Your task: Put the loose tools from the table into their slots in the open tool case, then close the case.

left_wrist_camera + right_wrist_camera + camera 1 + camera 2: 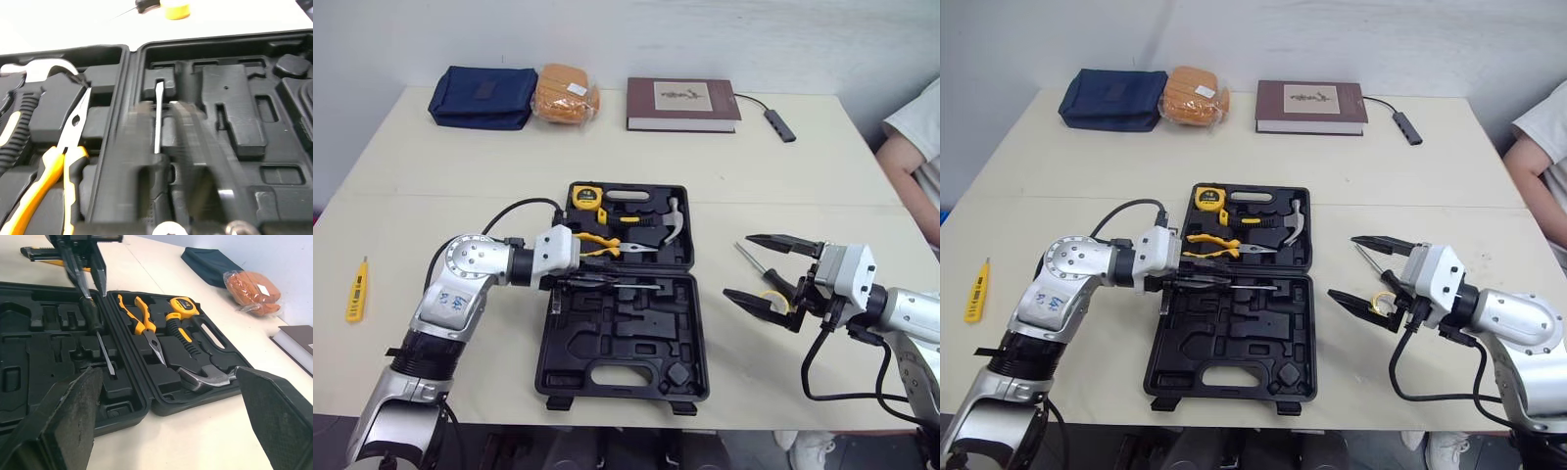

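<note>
Pouch [482, 96], bread bag [567, 94], book [682, 104] and adapter [780, 125] along the table's [431, 196] far edge; tester [356, 290] at left; a person's sleeve [915, 127] far right. Case [626, 338] open, centre: far half holds tape [586, 197], hammer [673, 220] and pliers [597, 245]; near half holds screwdriver [625, 286]. Left gripper [92, 293] nearly closed, empty, just above that screwdriver. Right gripper [738, 265] wide open, empty, by loose screwdriver [766, 284] right of case.

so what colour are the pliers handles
Yellow with black, on the pliers; clearest in the right wrist view.
</note>
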